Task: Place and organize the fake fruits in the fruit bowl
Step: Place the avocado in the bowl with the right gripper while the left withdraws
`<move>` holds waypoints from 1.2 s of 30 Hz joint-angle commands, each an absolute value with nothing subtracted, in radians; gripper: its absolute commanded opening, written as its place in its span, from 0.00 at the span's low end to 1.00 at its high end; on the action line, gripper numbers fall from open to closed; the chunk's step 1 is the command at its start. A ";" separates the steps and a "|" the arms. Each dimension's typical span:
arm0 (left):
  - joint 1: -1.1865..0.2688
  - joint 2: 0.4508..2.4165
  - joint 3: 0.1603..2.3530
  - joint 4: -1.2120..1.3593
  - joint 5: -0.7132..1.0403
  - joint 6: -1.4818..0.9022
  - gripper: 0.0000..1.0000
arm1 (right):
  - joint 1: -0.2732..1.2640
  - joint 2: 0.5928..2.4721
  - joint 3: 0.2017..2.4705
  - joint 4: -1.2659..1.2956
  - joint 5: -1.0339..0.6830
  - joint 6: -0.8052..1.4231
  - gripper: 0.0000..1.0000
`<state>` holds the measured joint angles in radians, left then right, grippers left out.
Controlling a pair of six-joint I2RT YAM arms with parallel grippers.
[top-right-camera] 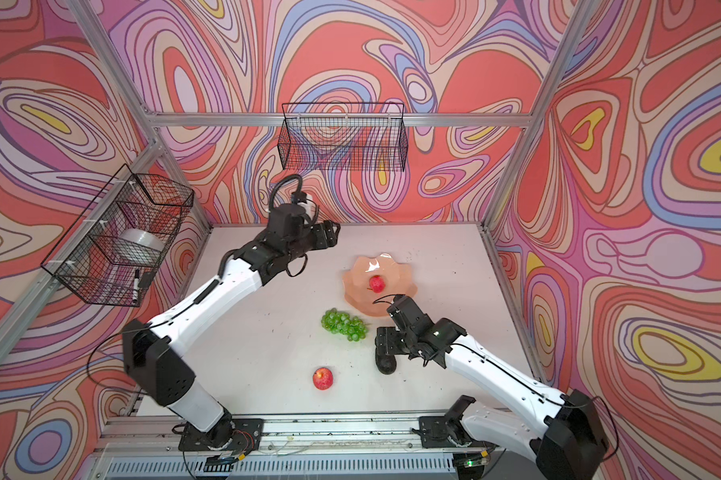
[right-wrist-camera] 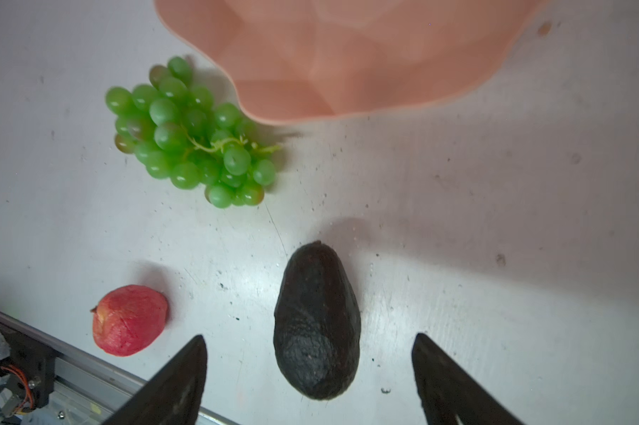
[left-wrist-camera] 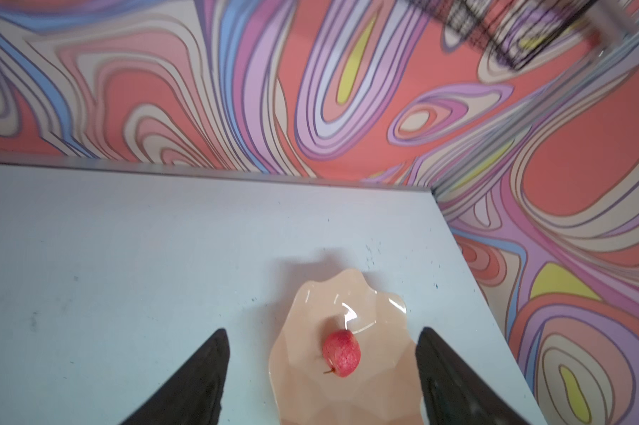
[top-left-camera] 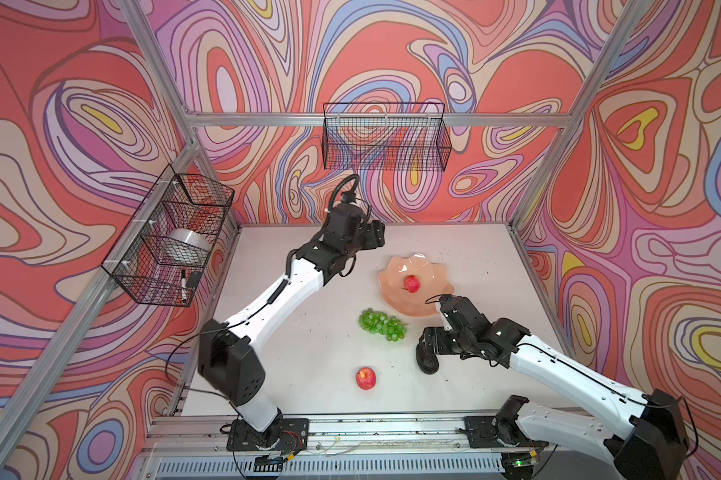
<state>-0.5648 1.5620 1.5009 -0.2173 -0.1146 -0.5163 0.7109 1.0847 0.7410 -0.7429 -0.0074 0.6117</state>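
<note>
**One apple in, three fruits out**

One apple lies in the bowl. The left tool hangs raised to one side, jaws apart and empty, leaving the rim clear. The right tool, jaws spread and gripping nothing, hovers above the avocado on the desk, set across its narrow width, apparently for a pick. The grapes lie just beside the bowl; the second apple sits apart.

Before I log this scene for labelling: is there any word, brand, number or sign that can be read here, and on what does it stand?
None can be read.
The marker and the dark card in the wire basket are too small to show any print.
The fruit bowl and the avocado show no lettering.
</note>
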 commanded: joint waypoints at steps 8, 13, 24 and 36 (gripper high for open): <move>-0.516 1.205 1.094 -0.040 -0.432 -0.423 0.95 | 0.808 1.299 0.707 -0.639 0.042 0.765 0.83; -0.494 1.140 1.038 -0.070 -0.465 -0.431 0.98 | 0.810 1.347 0.709 -0.622 0.060 0.780 0.65; -0.475 1.130 1.007 -0.069 -0.450 -0.429 1.00 | 0.720 1.129 0.908 -0.954 0.255 0.698 0.51; -0.472 1.031 0.945 -0.153 -0.467 -0.446 1.00 | 0.421 1.533 1.213 -0.659 0.171 0.377 0.50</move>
<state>-0.4786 1.0744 0.9615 -0.1062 -0.4461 -0.4404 0.4404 1.4399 1.1549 -0.7559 0.1921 0.4873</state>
